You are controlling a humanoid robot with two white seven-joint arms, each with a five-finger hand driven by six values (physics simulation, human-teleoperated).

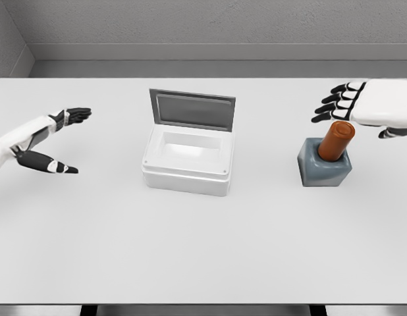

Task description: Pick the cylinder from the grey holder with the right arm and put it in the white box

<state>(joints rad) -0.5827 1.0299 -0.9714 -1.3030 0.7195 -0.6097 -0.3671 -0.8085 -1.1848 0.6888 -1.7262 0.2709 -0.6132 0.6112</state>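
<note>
**White bench, open box, cylinder in its holder**

White is the bench [203, 250], which fills nearly the whole frame from the lower edge up to a grey wall along the top.

Next in size is the white box [187, 161], just left of the frame's centre. Its grey lid [192, 110] stands raised at the back edge, leaving the hollow inside open to view.

At the upper right of the frame the right hand [361, 105] comes in from the right edge. Its white back faces the camera and its dark fingers [332, 105] are stretched out towards the left, spread apart and gripping nothing. It hangs just above and behind the top of the cylinder; whether it touches it cannot be told from this view.

At the left edge of the frame, about mid-height, the left hand [49, 141] shows with its forearm. Its fingers are apart and relaxed, one group pointing to the upper right and another to the lower right, holding nothing, well away from the box.

The grey holder [324, 170] sits on the bench at the right of the frame, well apart from the box.

The orange-brown cylinder [336, 140] stands in the holder, leaning towards the upper right, its upper half clear of the block.
</note>
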